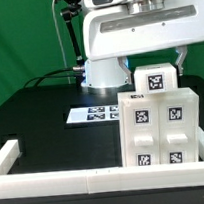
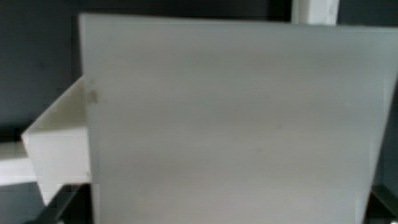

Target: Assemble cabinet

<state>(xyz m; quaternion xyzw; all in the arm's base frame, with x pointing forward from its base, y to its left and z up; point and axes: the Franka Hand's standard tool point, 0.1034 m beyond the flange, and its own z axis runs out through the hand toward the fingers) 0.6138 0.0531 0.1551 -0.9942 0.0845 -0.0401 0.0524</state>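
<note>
One cabinet (image 1: 157,125) stands snug against the rail (image 1: 57,181), probably so it can't slide; end effector (image 1: 150,26) sits above it, gripping a white block.

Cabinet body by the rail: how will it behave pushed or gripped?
Likely stiff: the cabinet body shows straight edges, flat faces. Probably slippery: smooth white plastic. Pushed low, it should slide rather than tip, looking about as wide as tall.

Green backdrop (image 1: 19,37) hangs behind the black table (image 1: 31,118).
</note>
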